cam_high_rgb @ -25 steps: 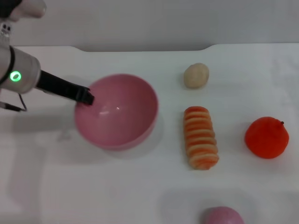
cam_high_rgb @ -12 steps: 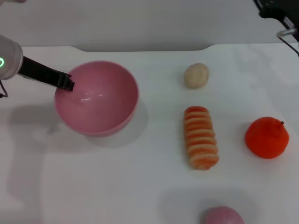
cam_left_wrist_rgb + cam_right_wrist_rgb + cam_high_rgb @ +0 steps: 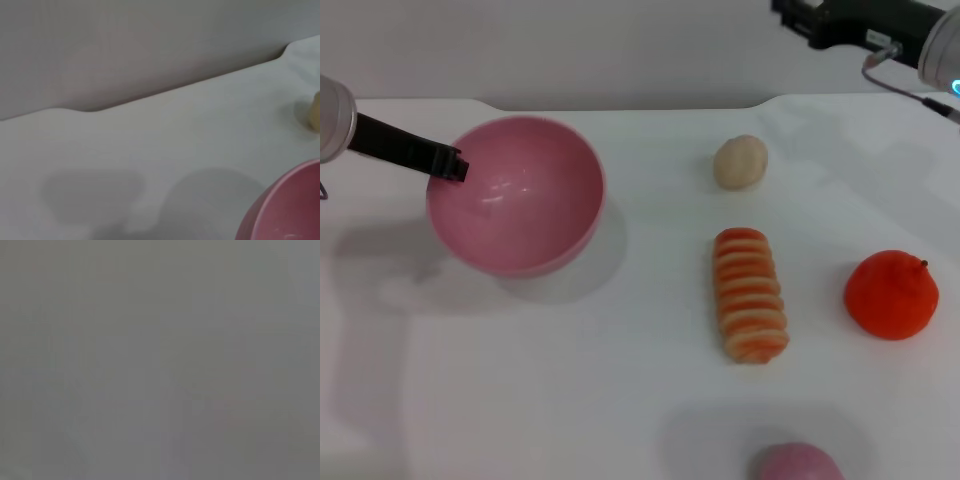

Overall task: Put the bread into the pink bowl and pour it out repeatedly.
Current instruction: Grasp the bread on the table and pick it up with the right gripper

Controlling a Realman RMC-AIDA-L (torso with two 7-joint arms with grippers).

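Note:
The pink bowl [image 3: 515, 195] hangs tilted above the table's left side, its left rim pinched by my left gripper [image 3: 452, 164], which is shut on it. A slice of that bowl [image 3: 285, 207] also shows in the left wrist view. The bread [image 3: 750, 294], a striped orange and cream loaf, lies on the table right of centre, well away from the bowl. My right gripper [image 3: 792, 18] is high at the far right, over the table's back edge; its finger state is not readable. The right wrist view shows only blank grey.
A small beige bun [image 3: 740, 161] sits behind the bread. An orange fruit [image 3: 891, 294] rests at the right. A small pink rounded object [image 3: 797, 463] is at the near edge. The white table [image 3: 620, 380] ends at a grey wall at the back.
My left gripper carried the bowl left and back, holding it above the table. The right arm came into view at the top right and reached further left.

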